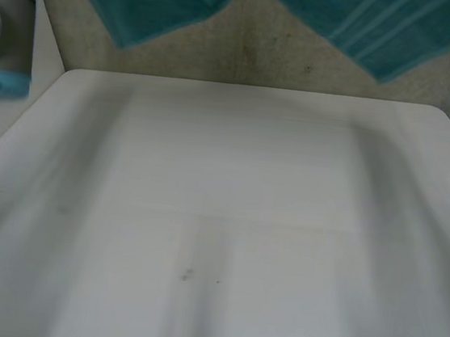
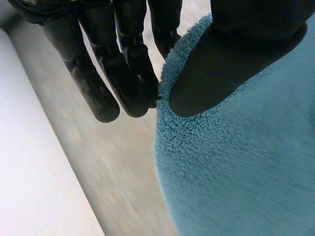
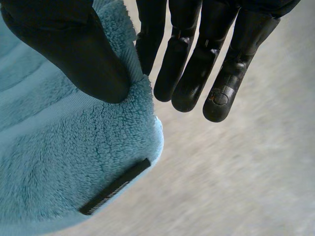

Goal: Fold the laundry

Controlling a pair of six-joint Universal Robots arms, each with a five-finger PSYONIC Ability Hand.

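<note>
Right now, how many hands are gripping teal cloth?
2. The left hand pinches the edge of teal cloth between thumb and fingers. The right hand pinches a corner near a black tag. Whether that is one cloth or two is hidden.

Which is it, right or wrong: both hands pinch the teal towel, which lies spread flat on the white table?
Wrong in one respect: the head view shows the teal towel held up in the air above the white table, not flat on it. The left hand and right hand do pinch it.
</note>
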